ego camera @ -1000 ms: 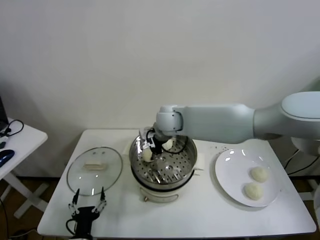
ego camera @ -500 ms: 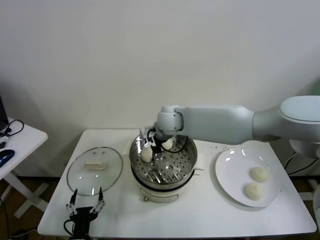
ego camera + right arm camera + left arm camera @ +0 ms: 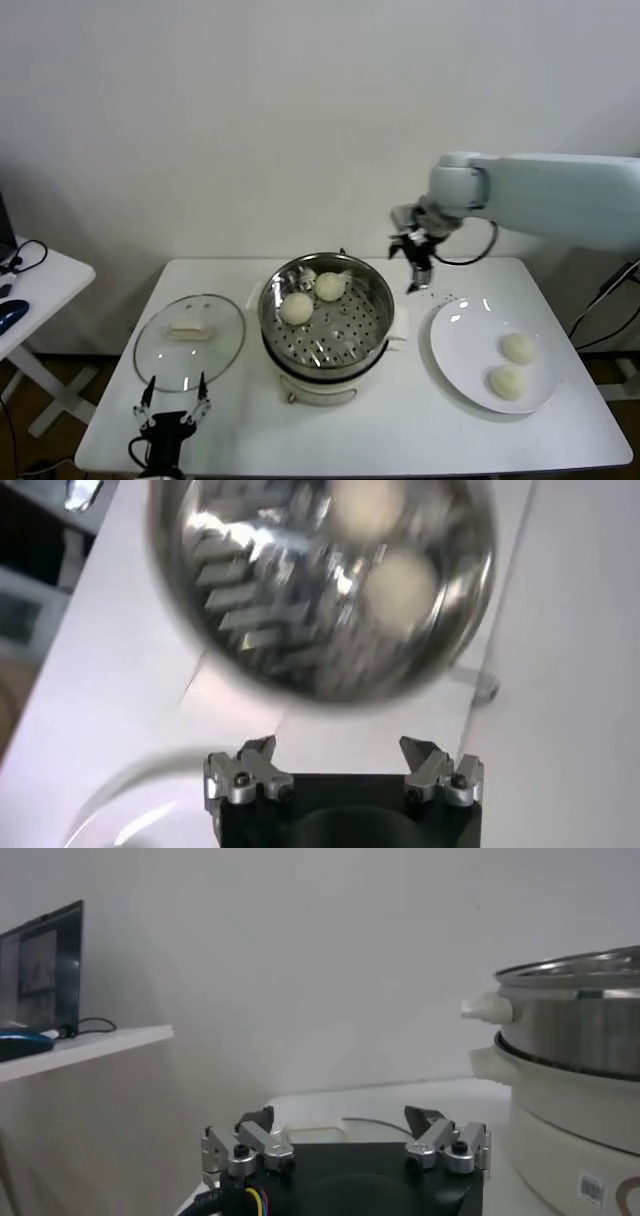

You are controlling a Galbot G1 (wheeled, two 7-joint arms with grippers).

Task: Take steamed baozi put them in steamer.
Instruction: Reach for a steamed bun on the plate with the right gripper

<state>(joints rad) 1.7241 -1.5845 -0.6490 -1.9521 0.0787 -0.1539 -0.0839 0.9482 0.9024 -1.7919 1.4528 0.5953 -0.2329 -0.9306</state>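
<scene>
1. Left pincer parked low at the bench front edge, near the glass lid, fingers spread and empty.
2. Steamer at bench centre, holding two steamed baozi side by side toward its far left.
3. Right pincer raised between steamer and plate, fingers spread wide, gripping nothing.
4. White plate at the right, carrying two more buns.

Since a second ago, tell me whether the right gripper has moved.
Yes. The right gripper has left the steamer, where it was over the baozi, and now hangs open in the air toward the plate, empty.
</scene>
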